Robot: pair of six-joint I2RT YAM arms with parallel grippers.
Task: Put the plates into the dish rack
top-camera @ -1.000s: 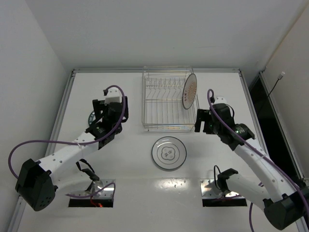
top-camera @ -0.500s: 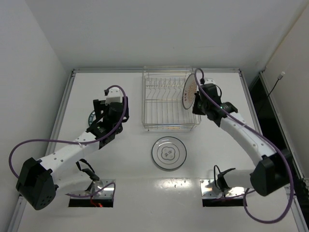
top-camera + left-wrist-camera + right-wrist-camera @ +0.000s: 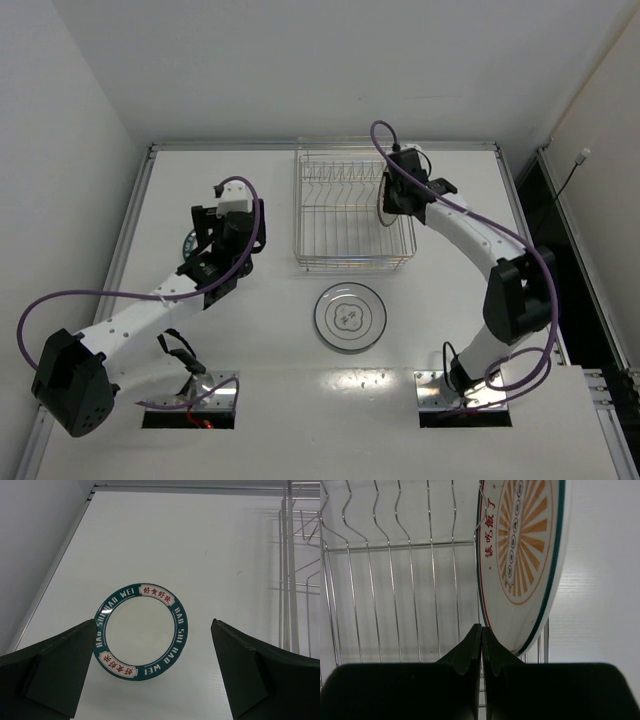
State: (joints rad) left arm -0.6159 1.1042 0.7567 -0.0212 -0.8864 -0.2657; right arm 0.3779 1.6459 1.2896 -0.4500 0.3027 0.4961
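— What's in the dish rack (image 3: 335, 215)?
— One plate. The orange-rayed plate (image 3: 525, 565) stands on edge at the rack's 3 o'clock end. Your right gripper (image 3: 481, 632) is pinched fully closed and empty, right by that plate's lower rim; I can't tell if they touch.
— And the others?
— The grey plate (image 3: 350, 317) lies flat at the rack's 6 o'clock. The green-rimmed plate (image 3: 141, 630) lies at 9 o'clock under your left gripper (image 3: 154, 625), which is spread wide and holds nothing. From above, your arm covers most of that plate.
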